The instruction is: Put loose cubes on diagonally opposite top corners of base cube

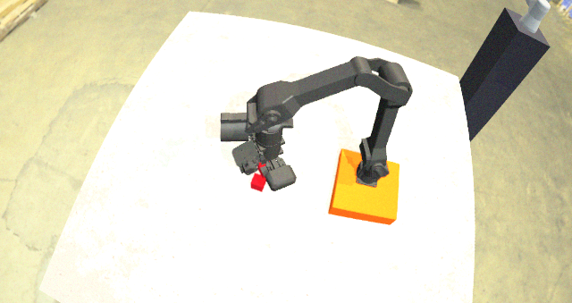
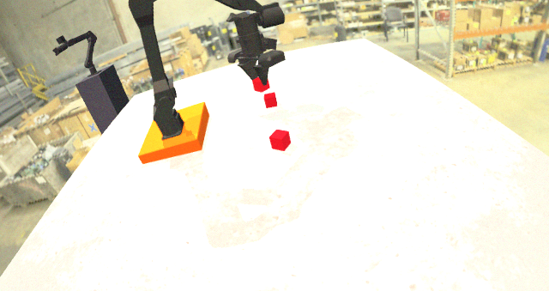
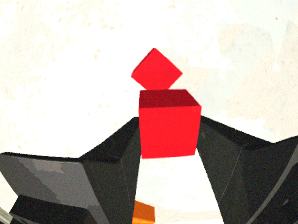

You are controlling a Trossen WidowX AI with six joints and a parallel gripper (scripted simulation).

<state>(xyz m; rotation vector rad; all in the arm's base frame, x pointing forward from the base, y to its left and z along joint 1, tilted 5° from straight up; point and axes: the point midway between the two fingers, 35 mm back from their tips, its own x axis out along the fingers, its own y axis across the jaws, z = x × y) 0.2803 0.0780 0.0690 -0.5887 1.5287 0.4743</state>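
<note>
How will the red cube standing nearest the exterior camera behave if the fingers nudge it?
The near red cube looks rigid, with crisp edges, so it probably won't squash. Its flat faces suggest sliding rather than rolling. Being as tall as wide, it seems unlikely to tip.

A jointed black arm (image 1: 326, 81) (image 2: 151, 46) stands on a square orange slab (image 1: 366, 204) (image 2: 171, 152) (image 3: 144, 214) on the white bench (image 1: 179, 231) (image 2: 343, 222) (image 3: 60, 65), arching across it. Its claw (image 1: 263, 168) (image 2: 261, 81) (image 3: 165, 121) is closed on a red cube (image 1: 262, 165) (image 2: 260, 85) (image 3: 169, 131), mostly hidden by the fingers. A second red cube (image 1: 257, 182) (image 2: 280, 140) (image 3: 156, 71) appears just beside them. Past the bench edge, a tall dark pedestal (image 1: 502, 66) (image 2: 103, 95) rises from the concrete floor (image 1: 67, 71) (image 2: 515, 98).
</note>
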